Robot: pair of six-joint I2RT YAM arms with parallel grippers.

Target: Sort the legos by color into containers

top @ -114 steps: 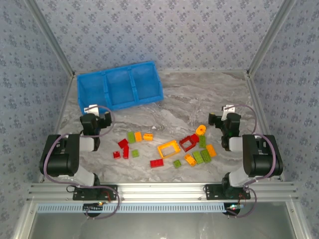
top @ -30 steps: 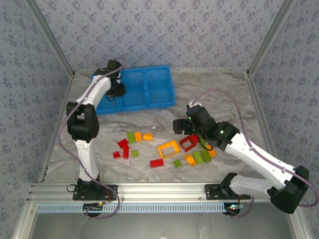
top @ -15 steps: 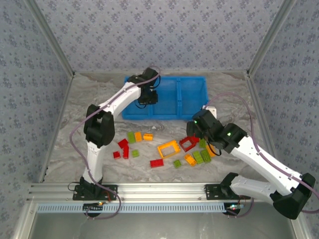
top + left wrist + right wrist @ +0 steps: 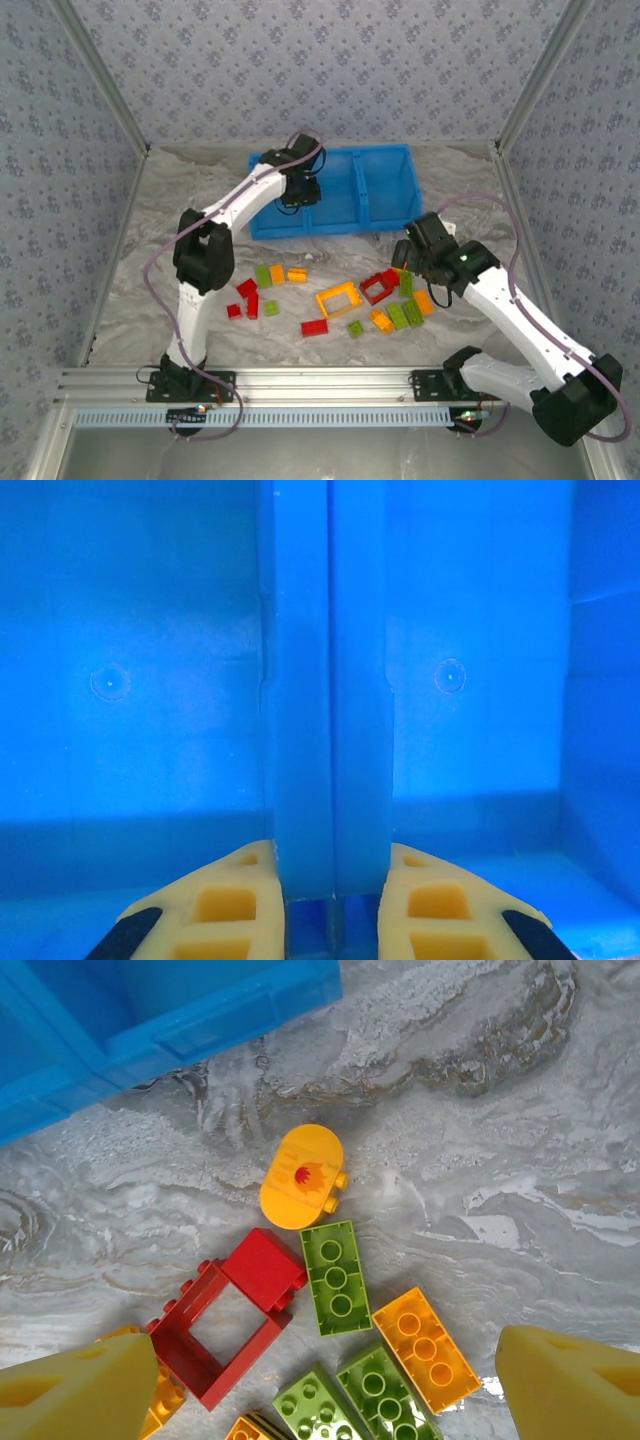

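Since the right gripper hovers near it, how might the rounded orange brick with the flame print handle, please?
The rounded orange brick looks like hard glossy plastic: probably stiff and light. It lies printed face up, studs sideways, so a push likely slides rather than rolls it. Its curved edges might slip when gripped.
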